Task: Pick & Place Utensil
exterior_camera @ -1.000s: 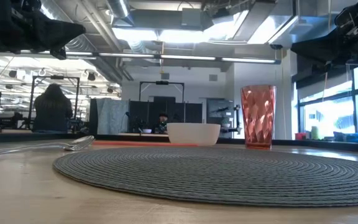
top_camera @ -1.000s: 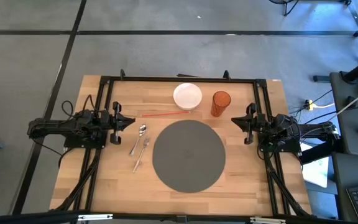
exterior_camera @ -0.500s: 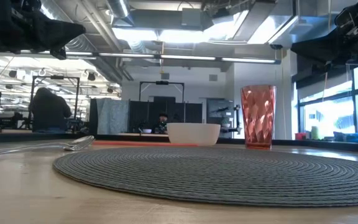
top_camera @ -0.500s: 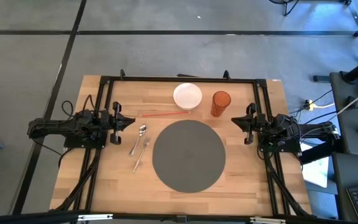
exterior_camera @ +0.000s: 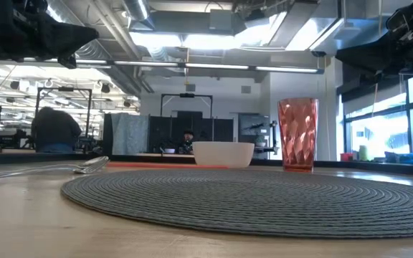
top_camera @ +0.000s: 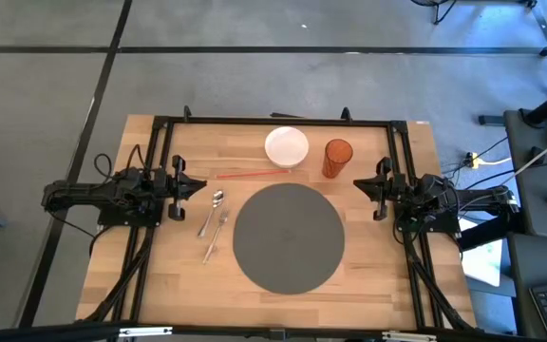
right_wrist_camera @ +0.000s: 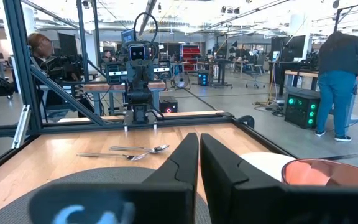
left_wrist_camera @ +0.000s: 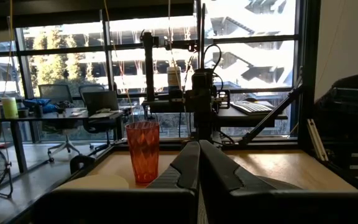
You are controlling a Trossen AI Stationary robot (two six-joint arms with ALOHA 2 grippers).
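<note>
Nothing on the table has moved since 1 second ago. Left gripper [top_camera: 180, 183] and right gripper [top_camera: 376, 187] wait at opposite edges, fingers closed on nothing. Spoon [top_camera: 212, 210] and fork [top_camera: 216, 231] lie left of the round placemat [top_camera: 288, 237].

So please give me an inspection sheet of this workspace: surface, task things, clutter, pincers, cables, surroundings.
Surface: wooden table, round grey placemat in the middle.
Task things: spoon and fork side by side, left of the placemat.
Clutter: white bowl, orange tumbler, red straw.
Pincers: left pincer and right pincer at the table's sides, both shut and holding nothing.
Cables: some on the floor right of the table.
Surroundings: person standing at a bench.
</note>
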